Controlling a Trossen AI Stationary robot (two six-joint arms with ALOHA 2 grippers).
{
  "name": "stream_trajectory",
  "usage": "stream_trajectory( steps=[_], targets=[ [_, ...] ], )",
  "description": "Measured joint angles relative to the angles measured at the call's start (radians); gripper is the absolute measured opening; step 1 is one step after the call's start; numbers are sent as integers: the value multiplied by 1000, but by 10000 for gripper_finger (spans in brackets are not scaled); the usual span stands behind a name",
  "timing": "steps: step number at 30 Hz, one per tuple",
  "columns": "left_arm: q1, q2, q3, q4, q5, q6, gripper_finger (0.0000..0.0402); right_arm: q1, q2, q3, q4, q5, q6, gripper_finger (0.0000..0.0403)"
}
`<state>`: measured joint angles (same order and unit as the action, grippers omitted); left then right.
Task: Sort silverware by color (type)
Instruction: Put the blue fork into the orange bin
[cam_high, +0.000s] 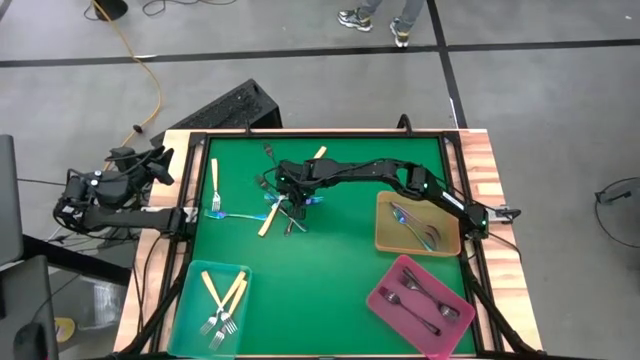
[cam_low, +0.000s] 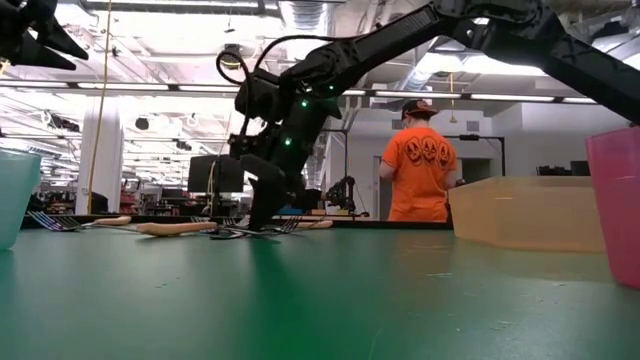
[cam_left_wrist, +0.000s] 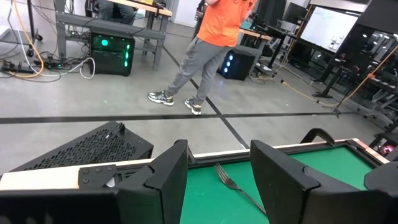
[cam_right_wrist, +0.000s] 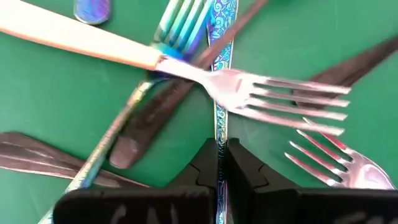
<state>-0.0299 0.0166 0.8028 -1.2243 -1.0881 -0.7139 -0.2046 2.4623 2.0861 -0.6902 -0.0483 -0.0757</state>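
A pile of crossed forks (cam_high: 285, 200) lies at the middle of the green table (cam_high: 330, 280): cream-handled, dark and iridescent blue ones. My right gripper (cam_high: 292, 203) reaches down into it from the right and is shut on an iridescent blue fork (cam_right_wrist: 219, 74). A cream-handled fork (cam_right_wrist: 186, 65) lies across that blue fork. Loose forks rest flat to the left, a cream one (cam_high: 213, 176) and a blue one (cam_high: 232, 214). My left gripper (cam_left_wrist: 217, 171) stands open, parked beyond the table's left edge (cam_high: 155, 165). My right gripper pinches the blue fork's patterned handle (cam_right_wrist: 218, 134) between its two fingers. The fingers (cam_right_wrist: 245, 171) come slanting down from the table's right and lie along the handle. The fork stays low in the pile, its handle passing under the cream-handled fork's neck.
A teal tray (cam_high: 190, 300) at the near left holds cream-handled forks. A tan tray (cam_high: 385, 240) at the right and a pink tray (cam_high: 385, 305) at the near right hold forks. A person in an orange shirt (cam_low: 418, 170) stands beyond the far edge.
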Motion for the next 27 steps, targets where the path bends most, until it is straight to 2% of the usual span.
stream_trajectory(
  steps=[5,10,20,27],
  targets=[
    [0,0,0,0,0,0,158,2,-1,54,-44,4,-1,34],
    [0,0,0,0,0,0,158,7,-1,77,-90,99,-5,34],
    [0,0,0,0,0,0,158,54,-4,80,-136,536,-126,34],
    [0,0,0,0,0,0,158,89,-5,80,-125,794,-170,35]
  ],
)
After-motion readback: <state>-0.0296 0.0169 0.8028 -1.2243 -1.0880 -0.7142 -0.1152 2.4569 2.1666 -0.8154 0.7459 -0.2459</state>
